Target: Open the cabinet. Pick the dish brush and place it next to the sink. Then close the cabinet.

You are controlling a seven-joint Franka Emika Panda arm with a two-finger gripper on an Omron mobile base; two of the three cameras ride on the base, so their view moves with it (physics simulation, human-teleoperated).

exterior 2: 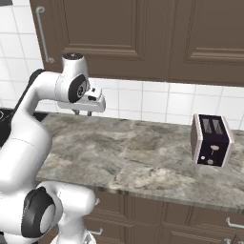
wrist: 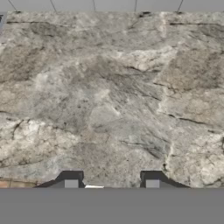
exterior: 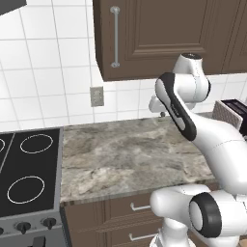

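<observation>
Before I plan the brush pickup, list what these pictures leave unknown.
- Dish brush: presumably behind the closed cabinet door in both base views; the door hides whatever is inside.
- Sink: lies beyond the picture edges, so the drop spot is unknown.
- Gripper: small in the right base view and partly behind the arm in the left base view; the hand view cuts its jaws off at the bottom, with nothing seen between them.
- Toaster: cut off by the left base view's right edge.

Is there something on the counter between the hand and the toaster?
No. In the right base view, bare counter lies between the hand and the toaster.
</observation>
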